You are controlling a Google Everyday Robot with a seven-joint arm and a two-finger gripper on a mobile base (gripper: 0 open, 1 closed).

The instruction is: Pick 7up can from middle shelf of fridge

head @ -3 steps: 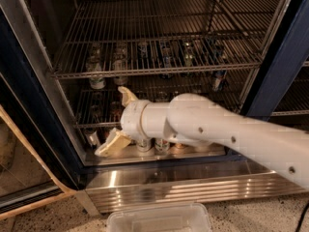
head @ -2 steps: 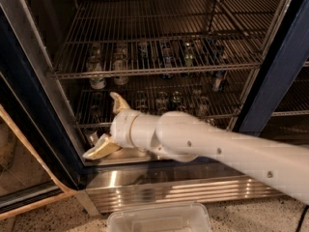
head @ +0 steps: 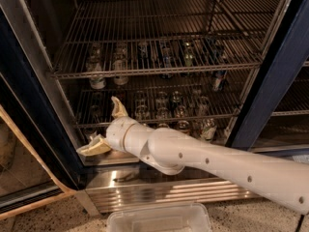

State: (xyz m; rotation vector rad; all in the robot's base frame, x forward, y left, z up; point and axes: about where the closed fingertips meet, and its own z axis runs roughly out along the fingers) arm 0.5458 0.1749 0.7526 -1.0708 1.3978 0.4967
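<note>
The fridge (head: 29, 105) has a dark blue frame and stands open, with steel wire racks inside. The middle shelf (head: 159, 70) is a wire rack with a thicker front rail. Several cans show through and below it. Two pale cans (head: 97, 81) stand at the left under that rail; I cannot tell which one is the 7up can. My gripper (head: 105, 128) is open and empty. It sits low at the fridge's left front, below the middle shelf, with one finger (head: 118, 108) pointing up and the other (head: 94, 147) lying low to the left.
More cans (head: 207, 128) stand on the lower rack and floor behind my white arm (head: 203, 163). A ribbed steel kick plate (head: 159, 190) runs below. A clear plastic bin (head: 159, 219) sits on the floor in front. The blue door post (head: 275, 81) stands at the right.
My gripper has moved left and slightly down along the fridge's lower front, and the arm has stretched out lower across the opening. The fingers stay spread open.
</note>
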